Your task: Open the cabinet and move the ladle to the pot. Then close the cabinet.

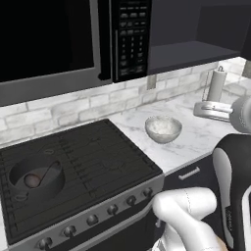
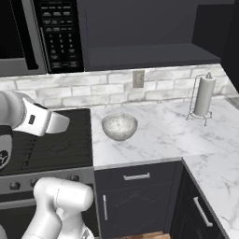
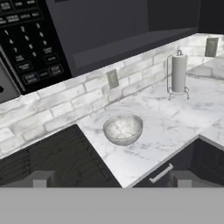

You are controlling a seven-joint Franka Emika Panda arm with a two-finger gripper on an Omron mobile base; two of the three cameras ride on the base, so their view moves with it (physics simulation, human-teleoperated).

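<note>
Ladle is lying in the dark pot, handle leaning on the rim; gripper is hanging wide open, empty, away from the bowl.

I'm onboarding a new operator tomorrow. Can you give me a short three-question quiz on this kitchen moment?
1. True or false: the ladle lies in the pot.
2. What stands at the counter's far right? A) kettle B) paper towel holder C) toaster
3. Fill in: the cabinet above the bowl is ____, its shelf in view.

Key: 1 true; 2 B; 3 open
</note>
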